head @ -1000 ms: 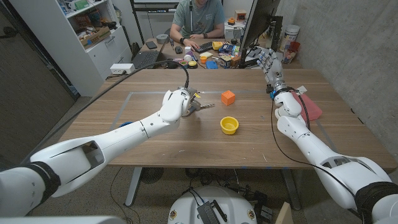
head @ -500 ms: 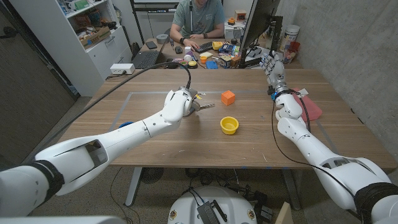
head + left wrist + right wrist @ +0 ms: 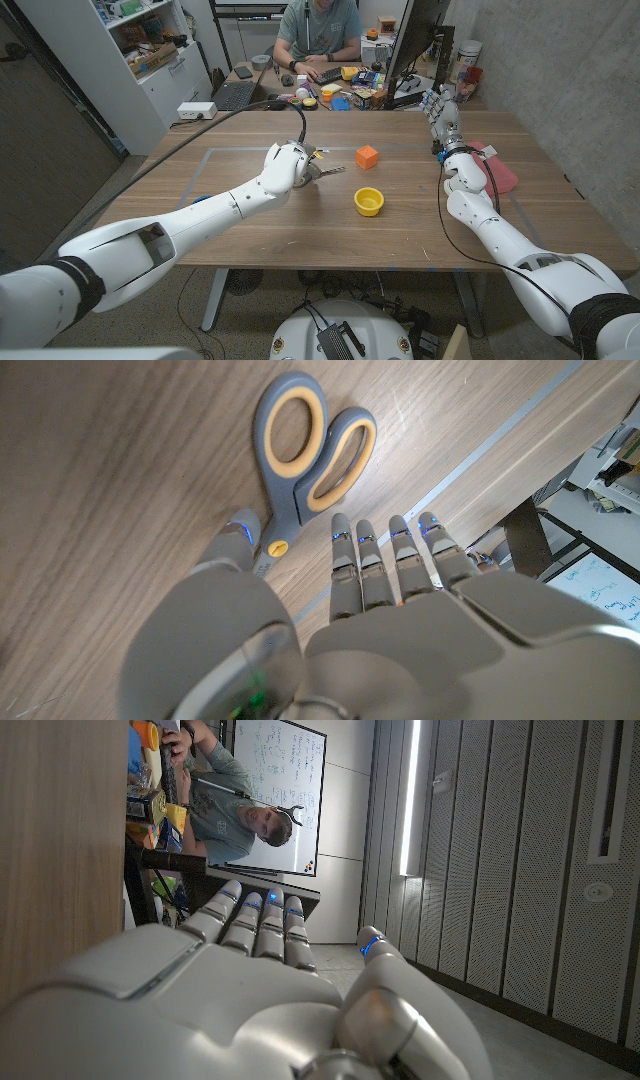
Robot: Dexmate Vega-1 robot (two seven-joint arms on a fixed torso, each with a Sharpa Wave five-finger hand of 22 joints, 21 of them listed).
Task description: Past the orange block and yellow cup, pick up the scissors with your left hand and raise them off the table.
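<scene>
A wooden table (image 3: 250, 230) stands in an office. The robot's left hand (image 3: 287, 166) reaches over the middle of the table, just above a pair of scissors (image 3: 305, 465) with grey and yellow handles that lie flat on the wood. In the left wrist view its fingers (image 3: 375, 565) are straight and slightly apart, with the thumb tip touching or almost touching the scissors near the pivot; nothing is pinched. An orange block (image 3: 367, 157) sits near the scissors, toward the robot's right, and a yellow cup (image 3: 369, 201) stands nearer the robot, close to the block. The right hand (image 3: 439, 108) is raised over the table's far right corner, fingers extended side by side, holding nothing. A person (image 3: 318, 30) sits at a desk behind the table.
</scene>
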